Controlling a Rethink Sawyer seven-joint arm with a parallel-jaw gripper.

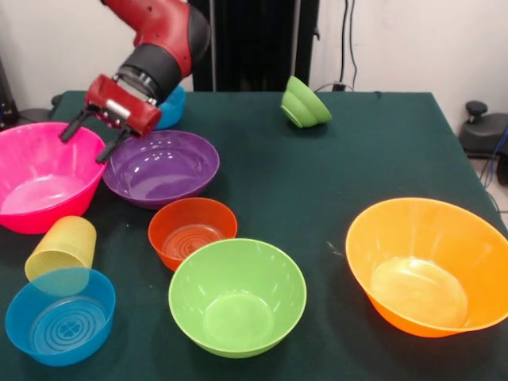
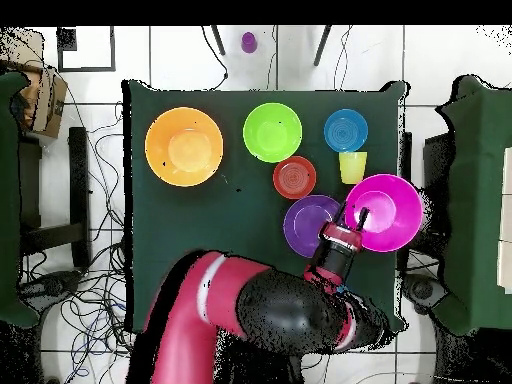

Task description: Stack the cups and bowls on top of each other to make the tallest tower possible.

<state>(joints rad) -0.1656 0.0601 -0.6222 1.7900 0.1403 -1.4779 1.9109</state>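
My gripper [image 1: 82,148] hangs open and empty over the rim where the big pink bowl [image 1: 44,178] meets the purple bowl [image 1: 161,168]; overhead, the gripper [image 2: 357,215] sits between the purple bowl [image 2: 310,225] and the pink bowl [image 2: 385,212]. The ribbed yellow cup [image 1: 62,248] leans behind a small blue bowl [image 1: 59,316]. A red-orange bowl [image 1: 192,230] and a lime green bowl [image 1: 236,295] stand rim to rim, and a wide orange bowl [image 1: 425,266] stands apart. No tower is in view.
A second blue bowl [image 1: 171,107] is partly hidden behind the arm's wrist. A small lime green bowl [image 1: 305,103] lies tipped on its side near the far edge. Bare green cloth [image 1: 317,190] stretches between the purple and orange bowls.
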